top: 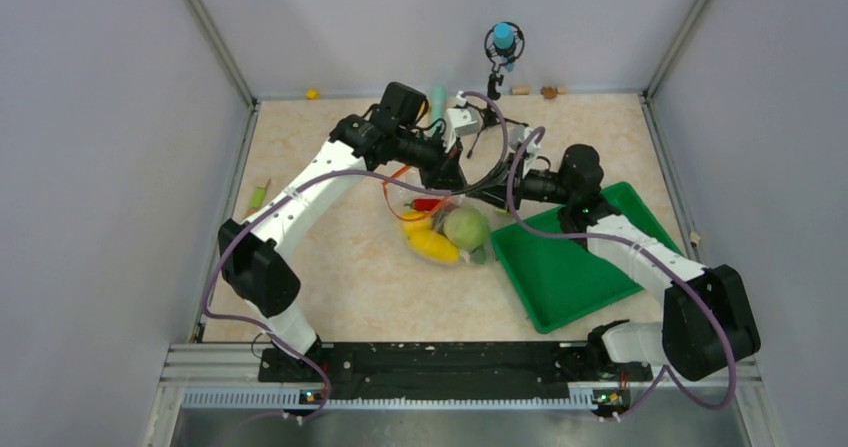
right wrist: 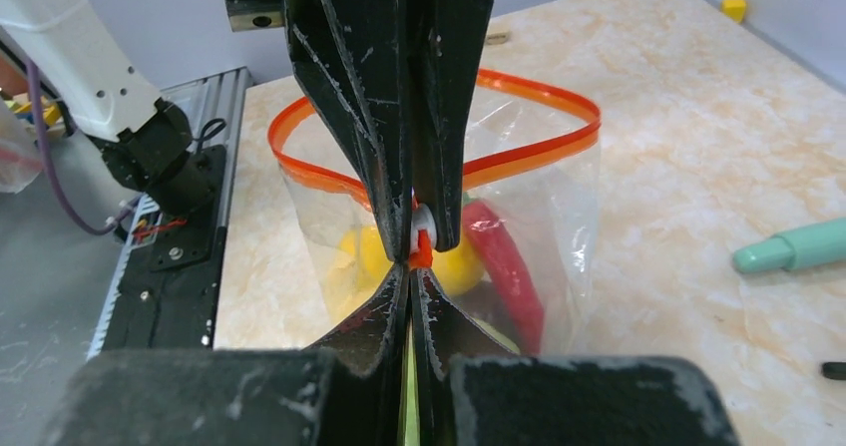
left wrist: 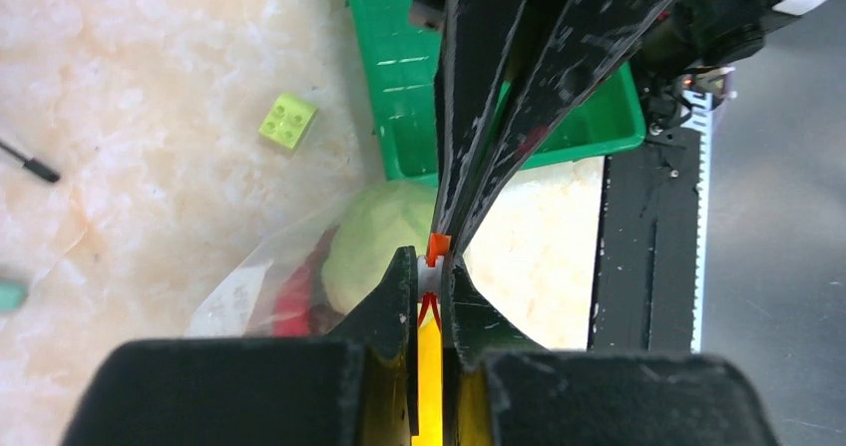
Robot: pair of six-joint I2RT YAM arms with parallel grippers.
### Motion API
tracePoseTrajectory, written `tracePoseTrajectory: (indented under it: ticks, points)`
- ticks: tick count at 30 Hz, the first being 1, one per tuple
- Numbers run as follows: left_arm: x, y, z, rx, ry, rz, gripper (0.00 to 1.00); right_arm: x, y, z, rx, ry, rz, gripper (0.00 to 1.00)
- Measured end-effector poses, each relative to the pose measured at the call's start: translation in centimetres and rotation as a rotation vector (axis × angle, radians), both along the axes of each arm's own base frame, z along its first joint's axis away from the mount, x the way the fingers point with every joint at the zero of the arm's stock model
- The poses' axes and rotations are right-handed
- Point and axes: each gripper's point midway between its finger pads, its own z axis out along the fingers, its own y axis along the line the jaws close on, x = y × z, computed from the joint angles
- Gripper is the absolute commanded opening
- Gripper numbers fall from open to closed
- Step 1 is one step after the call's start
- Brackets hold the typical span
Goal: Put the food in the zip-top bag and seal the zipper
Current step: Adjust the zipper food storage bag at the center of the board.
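I am working on the sealing step. The food is already sitting inside the bag, with yellow pieces, a green leafy ball and a red chili showing through the plastic. The bag is resting on the counter between my two arms, just beside the left corner of the green tray, with its mouth being held up. Its zipper is gaping in a wide orange loop, so nothing is sealed yet. Both pairs of jaws are meeting tip to tip at one end of that strip: the left jaws are pinching shut on the small white slider, and the right jaws are clamping shut on the orange end of the strip just beside it. As I am judging it, the next move is calling for the right jaws to let go of that end before I draw the slider along the strip with the left. The strip needs keeping taut so the floppy mouth closes rather than folds. I am watching for the slider slipping free or the whole bag dragging along. The counter is showing as a pale marbled surface, with a lime block and a teal stick lying apart from the bag. Plain grey walls are closing it in on three sides.
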Motion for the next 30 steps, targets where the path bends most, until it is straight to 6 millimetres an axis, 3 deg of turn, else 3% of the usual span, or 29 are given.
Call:
tracePoseTrajectory:
  ticks: [9, 11, 17, 23, 30]
  points:
    - [0.6, 1.6, -1.5, 0.106, 0.005, 0.089, 0.0, 0.6, -1.0, 2.6, 0.066, -0.103, -0.061, 0.03]
    - [0.6, 1.6, -1.3, 0.102, 0.012, 0.097, 0.0, 0.2, -0.9, 2.8, 0.069, -0.117, -0.031, 0.25]
    - [0.6, 0.8, -0.2, 0.048, 0.026, 0.1, 0.0, -0.8, -0.8, 2.0, 0.045, -0.126, 0.029, 0.56]
    - [-0.4, 0.5, 1.9, -0.016, 0.022, 0.074, 0.0, -1.0, -0.8, 1.0, 0.031, -0.135, 0.04, 0.65]
    - [-1.1, 0.2, 2.7, -0.033, 0.01, 0.059, 0.0, 0.2, 0.0, 1.2, 0.085, -0.138, 0.042, 0.63]
